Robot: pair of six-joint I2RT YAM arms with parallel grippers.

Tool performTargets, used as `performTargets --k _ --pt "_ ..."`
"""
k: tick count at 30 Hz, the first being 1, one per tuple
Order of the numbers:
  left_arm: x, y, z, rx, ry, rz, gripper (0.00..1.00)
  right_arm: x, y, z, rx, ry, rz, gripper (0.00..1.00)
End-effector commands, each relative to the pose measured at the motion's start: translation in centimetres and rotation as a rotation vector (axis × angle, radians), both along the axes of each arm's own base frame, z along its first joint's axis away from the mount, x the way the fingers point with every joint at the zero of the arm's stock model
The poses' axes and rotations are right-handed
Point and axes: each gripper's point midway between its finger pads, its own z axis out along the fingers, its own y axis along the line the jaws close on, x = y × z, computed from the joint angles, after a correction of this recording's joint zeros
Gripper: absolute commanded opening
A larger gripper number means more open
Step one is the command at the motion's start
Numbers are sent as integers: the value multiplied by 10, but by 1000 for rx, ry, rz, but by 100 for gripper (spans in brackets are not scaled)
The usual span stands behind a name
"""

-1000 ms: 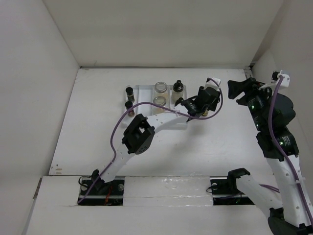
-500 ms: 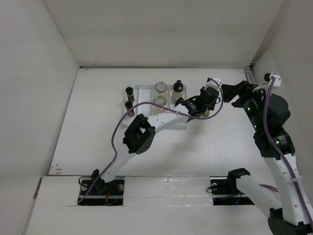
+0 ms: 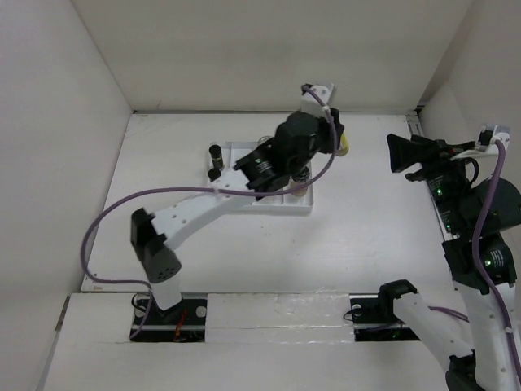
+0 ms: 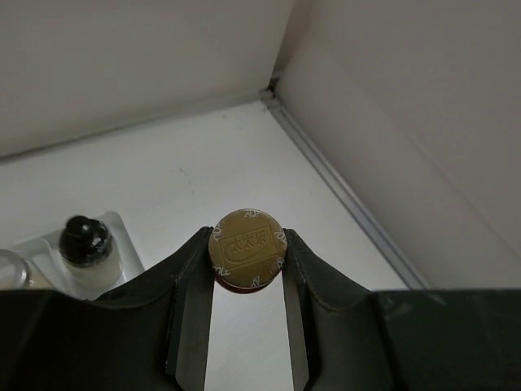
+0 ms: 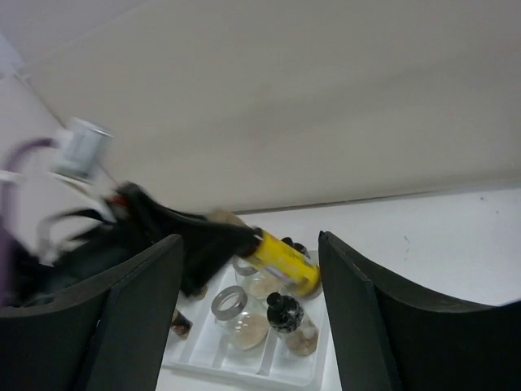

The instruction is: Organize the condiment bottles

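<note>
The yellow bottle lies sideways, clamped in the closed left gripper at the top view's upper centre, apparently above the tray's right end. In the tray stand jars and a black-capped bottle. At right, the right gripper hangs empty, jaws apart.

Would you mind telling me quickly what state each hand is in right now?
Left hand: closed, holding the yellow bottle.
Right hand: open, holding nothing.

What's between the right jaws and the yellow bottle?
Nothing: the top view shows only bare table between the right gripper, jaws open, and the yellow bottle.
</note>
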Motion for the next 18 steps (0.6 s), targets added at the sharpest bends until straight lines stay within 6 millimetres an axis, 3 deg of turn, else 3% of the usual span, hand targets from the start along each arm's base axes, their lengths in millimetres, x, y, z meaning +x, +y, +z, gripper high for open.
performTargets --k 1,2,3,5,8,9,10,14,18 --pt "-17 63 113 -199 -172 96 17 -4 9 12 -17 -35 54 72" --pt "-13 77 102 -178 -162 128 17 1 13 5 -14 -13 69 72" --pt "-11 107 115 -199 -179 189 17 0 16 7 -16 -25 91 72" --pt "-5 137 108 -200 -173 265 17 3 21 -2 -14 -8 113 72" --pt "11 200 83 -182 -147 449 18 9 26 -10 -21 5 132 72" --pt "16 211 60 -151 -119 477 18 12 26 -13 -21 8 132 72" --pt "22 233 61 -179 -123 507 18 11 28 -13 -23 8 141 72" --pt "41 266 28 -144 -93 610 18 22 37 -33 -36 50 178 72" --pt "63 267 -10 -53 -52 680 18 33 45 -54 -44 86 206 72"
